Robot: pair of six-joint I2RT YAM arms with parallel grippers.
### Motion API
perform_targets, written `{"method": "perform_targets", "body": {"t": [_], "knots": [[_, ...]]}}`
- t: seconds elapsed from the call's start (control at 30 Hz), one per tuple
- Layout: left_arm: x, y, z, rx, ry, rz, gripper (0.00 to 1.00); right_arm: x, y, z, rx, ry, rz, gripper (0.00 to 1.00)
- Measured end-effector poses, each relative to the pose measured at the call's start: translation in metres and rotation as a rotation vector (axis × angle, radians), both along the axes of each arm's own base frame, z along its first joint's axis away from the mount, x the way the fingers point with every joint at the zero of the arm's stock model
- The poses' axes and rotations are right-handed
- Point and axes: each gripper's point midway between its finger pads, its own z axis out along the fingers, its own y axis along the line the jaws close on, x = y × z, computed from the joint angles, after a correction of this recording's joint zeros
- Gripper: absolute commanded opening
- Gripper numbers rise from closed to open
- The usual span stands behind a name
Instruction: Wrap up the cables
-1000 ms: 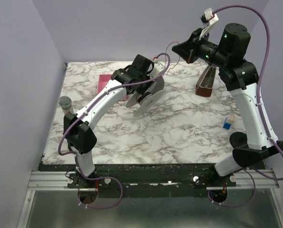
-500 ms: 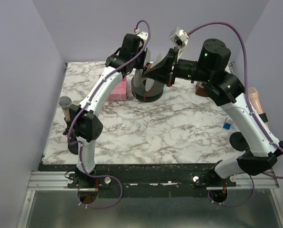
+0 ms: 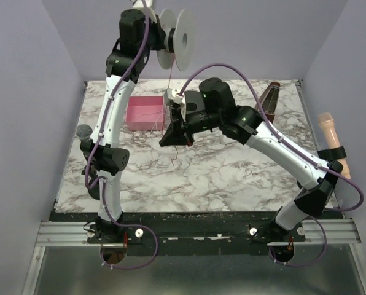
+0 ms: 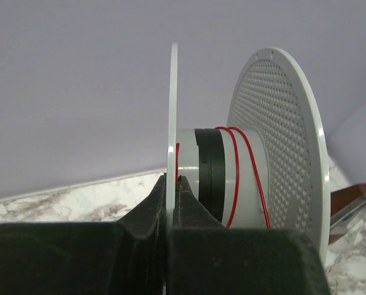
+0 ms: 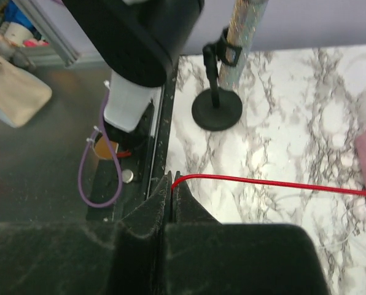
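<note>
L tool [image 4: 171, 182] clamped tight on white spool [image 4: 275, 141] flange, high above worktop [image 3: 232, 166]; R tool [image 5: 171, 182] pinches red cable [image 5: 269, 183] end.

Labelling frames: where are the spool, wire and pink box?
White plastic spool [image 4: 275, 141]: left wrist, perforated flange.
Thin red wire [image 5: 275, 182]: right wrist, mid-span.
Pink open box [image 3: 140, 118]: top external, front wall.

Left tool [image 4: 170, 182] clamped, held high; right tool [image 5: 171, 183] clamped, lower.
</note>
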Motion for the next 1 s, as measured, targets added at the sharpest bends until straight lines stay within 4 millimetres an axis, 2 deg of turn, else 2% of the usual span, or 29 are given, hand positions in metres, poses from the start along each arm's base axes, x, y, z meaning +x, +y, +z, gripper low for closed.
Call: {"method": "perform_targets", "body": {"t": [0.17,0.3,0.43,0.53,0.63,0.77,0.9,1.0], "knots": [[-0.004,0.028,0.041,-0.102,-0.063,0.005,0.00,0.011,0.000,-0.045,-0.068,0.020,-0.007,0.01],[-0.014,0.027,0.056,-0.174,-0.067,-0.065,0.00,0.031,-0.005,-0.088,-0.097,0.088,-0.032,0.01],[-0.026,0.027,0.065,-0.204,-0.059,-0.121,0.00,0.060,-0.024,-0.138,-0.133,0.216,-0.106,0.01],[-0.039,0.031,0.073,-0.185,-0.067,-0.147,0.00,0.085,-0.044,-0.160,-0.137,0.294,-0.194,0.01],[-0.059,0.032,0.085,-0.145,-0.090,-0.190,0.00,0.110,-0.063,-0.166,-0.121,0.339,-0.279,0.01],[-0.102,0.025,0.095,-0.079,-0.101,-0.310,0.00,0.141,-0.084,-0.159,-0.081,0.351,-0.377,0.01],[-0.142,0.016,0.089,0.019,-0.094,-0.429,0.00,0.173,-0.113,-0.158,-0.058,0.373,-0.494,0.01],[-0.166,0.009,0.068,0.127,-0.064,-0.504,0.00,0.196,-0.136,-0.157,-0.046,0.386,-0.580,0.01]]}}
